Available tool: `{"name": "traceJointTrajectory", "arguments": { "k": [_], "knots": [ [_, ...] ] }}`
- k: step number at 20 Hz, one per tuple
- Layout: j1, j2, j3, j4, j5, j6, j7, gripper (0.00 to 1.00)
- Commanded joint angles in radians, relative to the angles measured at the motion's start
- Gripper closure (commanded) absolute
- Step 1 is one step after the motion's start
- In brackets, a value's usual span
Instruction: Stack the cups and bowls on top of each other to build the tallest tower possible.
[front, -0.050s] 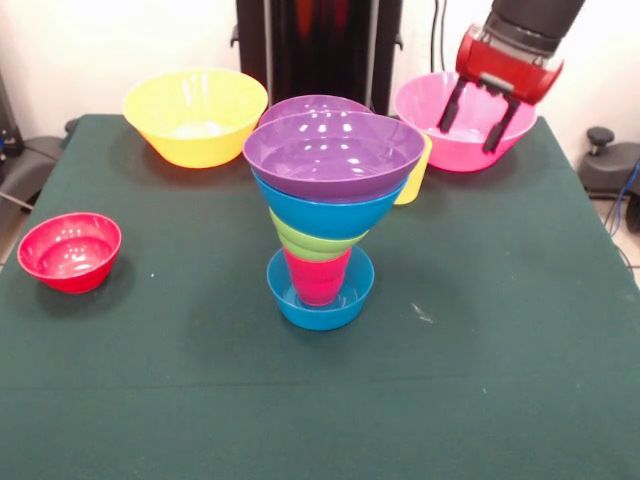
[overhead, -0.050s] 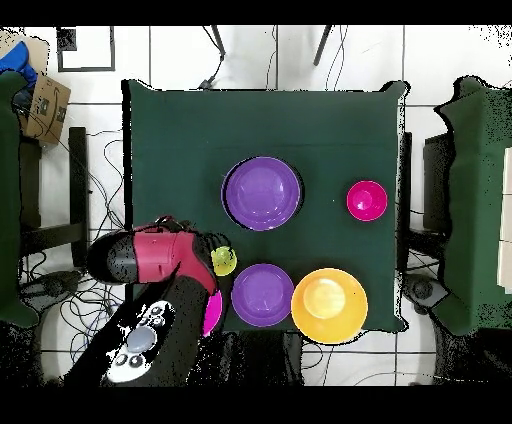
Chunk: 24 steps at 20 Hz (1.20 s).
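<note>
Fingers (front, -0.050s: 445, 108) on your gripper (front, -0.050s: 472, 118) are spread apart and empty, hanging in front of the large pink bowl (front, -0.050s: 452, 150) at the counter's (front, -0.050s: 500, 380) far edge. You can see the tower (front, -0.050s: 325, 215) near the middle of the green counter: a small blue bowl (front, -0.050s: 320, 305) as its base, a red cup (front, -0.050s: 318, 280) standing in it, then a lime green bowl (front, -0.050s: 310, 243), a medium blue bowl (front, -0.050s: 325, 210), and a glossy purple bowl (front, -0.050s: 335, 155) on top. It widens upward like a funnel. A second purple bowl (front, -0.050s: 312, 105) sits just behind it, and a yellow cup (front, -0.050s: 414, 180) peeks out beside the tower. Look left for the large yellow bowl (front, -0.050s: 195, 115) and the small red bowl (front, -0.050s: 70, 250), both well apart from the stack.
</note>
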Motion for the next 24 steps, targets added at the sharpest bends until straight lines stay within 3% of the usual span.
{"name": "traceJointTrajectory", "arguments": {
  "k": [1, 8, 16, 24],
  "knots": [
    [0.033, -0.052, -0.036, -0.062, 0.020, 0.244, 0.185, 0.00],
    [0.020, -0.073, -0.038, -0.059, 0.015, 0.227, 0.163, 0.00],
    [0.025, -0.056, -0.016, 0.004, 0.030, 0.123, 0.191, 0.00],
    [0.000, -0.056, 0.050, 0.058, 0.102, 0.051, 0.198, 0.00]
  ]
}}
